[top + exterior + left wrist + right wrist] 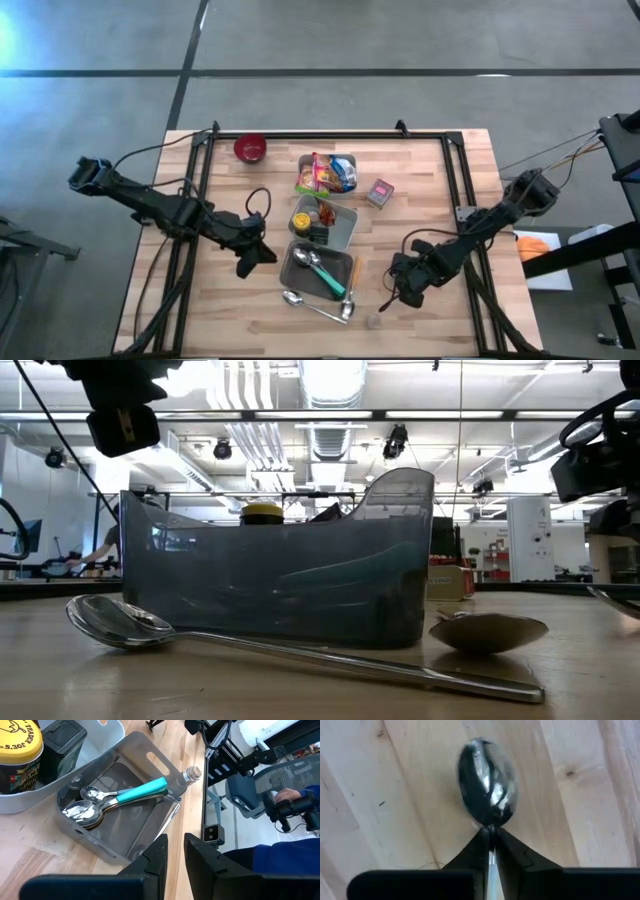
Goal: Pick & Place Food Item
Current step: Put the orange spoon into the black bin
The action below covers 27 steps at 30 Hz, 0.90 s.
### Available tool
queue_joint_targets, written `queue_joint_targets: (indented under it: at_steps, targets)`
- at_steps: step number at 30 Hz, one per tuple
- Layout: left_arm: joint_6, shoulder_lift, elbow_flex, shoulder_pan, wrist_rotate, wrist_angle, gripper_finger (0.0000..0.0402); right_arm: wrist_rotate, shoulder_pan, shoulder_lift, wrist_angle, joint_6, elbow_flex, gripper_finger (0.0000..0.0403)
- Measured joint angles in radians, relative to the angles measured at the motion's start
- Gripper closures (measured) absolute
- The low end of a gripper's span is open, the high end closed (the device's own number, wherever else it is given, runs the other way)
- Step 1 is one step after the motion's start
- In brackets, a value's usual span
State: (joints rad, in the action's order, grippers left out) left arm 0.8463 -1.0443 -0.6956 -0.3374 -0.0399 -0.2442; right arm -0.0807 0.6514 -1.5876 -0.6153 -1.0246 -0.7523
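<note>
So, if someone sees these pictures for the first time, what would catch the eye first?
Probably the right tool, shut on the neck of a shiny spoon just above the wooden table, right of the gray tray. Next, that tray holds a turquoise-handled spoon, and beside it a bin holds a yellow-lidded jar.

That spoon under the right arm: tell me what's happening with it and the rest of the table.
The right pincer is shut on a spoon, gripping it just below the bowl, over the bare wooden table. The left pincer hovers beside the grey tray holding more spoons, one with a teal handle; nothing shows between its fingers. Another long spoon lies in front of the tray.
</note>
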Motion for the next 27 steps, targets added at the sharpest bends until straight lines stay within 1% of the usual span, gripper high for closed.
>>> queue_joint_targets:
  at_steps: [4, 7, 20, 24, 27]
  targets:
    - [0.000, 0.000, 0.000, 0.001, 0.011, -0.001, 0.0335, 0.007, 0.000, 0.006, -0.012, -0.011, -0.023, 0.0391]
    - [0.000, 0.000, 0.000, 0.001, 0.015, -0.001, 0.0335, 0.031, 0.002, 0.004, 0.013, -0.014, -0.046, 0.0393]
    - [0.000, 0.000, 0.000, 0.002, 0.015, -0.002, 0.0335, 0.004, -0.011, 0.008, -0.012, 0.011, -0.156, 0.0396]
    - [0.000, 0.000, 0.000, 0.002, 0.015, -0.003, 0.0335, -0.009, -0.031, 0.009, -0.062, 0.032, -0.197, 0.0396]
    - [0.000, 0.000, 0.000, 0.002, 0.014, -0.003, 0.0335, -0.041, -0.054, 0.009, -0.119, 0.063, -0.249, 0.0395]
